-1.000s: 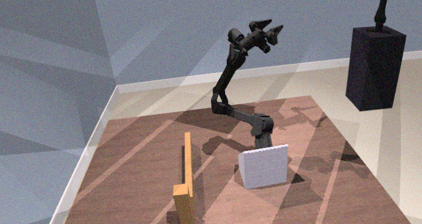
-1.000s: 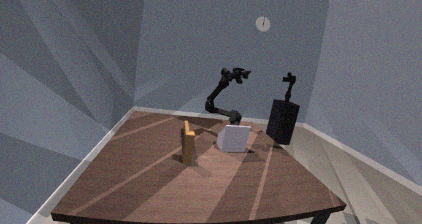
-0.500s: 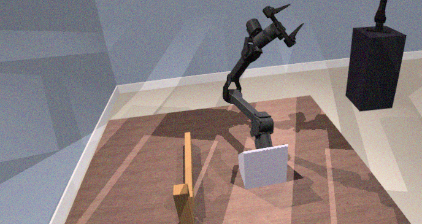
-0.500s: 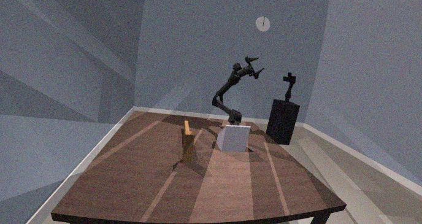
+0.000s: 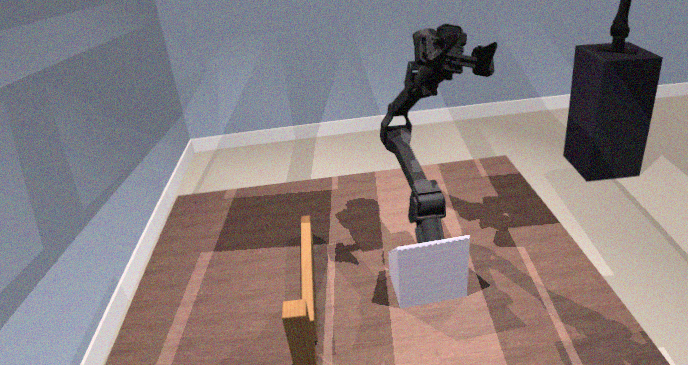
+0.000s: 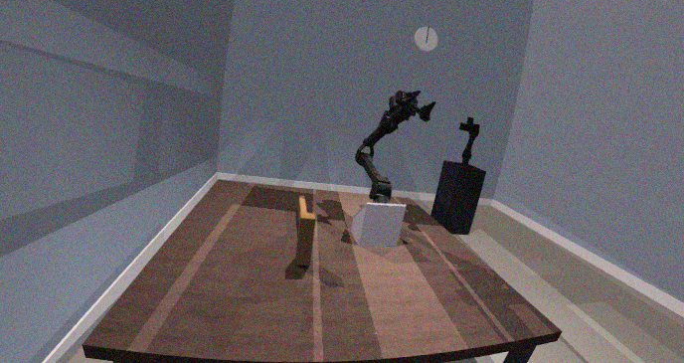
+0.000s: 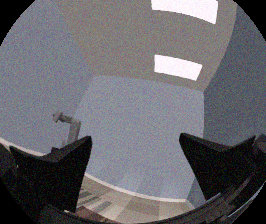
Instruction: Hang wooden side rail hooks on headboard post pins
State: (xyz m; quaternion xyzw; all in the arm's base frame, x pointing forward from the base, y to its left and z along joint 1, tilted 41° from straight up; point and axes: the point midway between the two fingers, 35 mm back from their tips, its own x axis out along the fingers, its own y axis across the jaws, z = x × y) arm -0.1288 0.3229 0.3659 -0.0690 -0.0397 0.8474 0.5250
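Pictured high over the table [image 5: 240, 297] [image 6: 239, 295], with gripper [image 5: 478, 38] [image 6: 427, 97] [image 7: 137, 140] spread wide and nothing between its fingers, atop a raised black arm [image 5: 410, 162] [image 6: 369, 168]. Seen well apart from it, on the table, beside a white wedge-shaped block [image 5: 432, 272] [image 6: 383, 226]: the wooden rail [image 5: 307, 272] [image 6: 302, 207], reaching back from the top of the upright headboard post [image 5: 300, 337] [image 6: 305, 241]. Visible beyond the table, a second arm [image 5: 621, 12] [image 6: 468, 143] [image 7: 73, 131] on a dark pedestal [image 5: 610, 112] [image 6: 457, 196], and, on the back wall, a round clock [image 6: 426, 39]. Hidden behind the block, the first arm's base; cut off at the top view's edges, the post's foot and the second arm's upper part. Too small or covered to make out: hooks, pins and slot, as well as any contact between the rail's far end and the table
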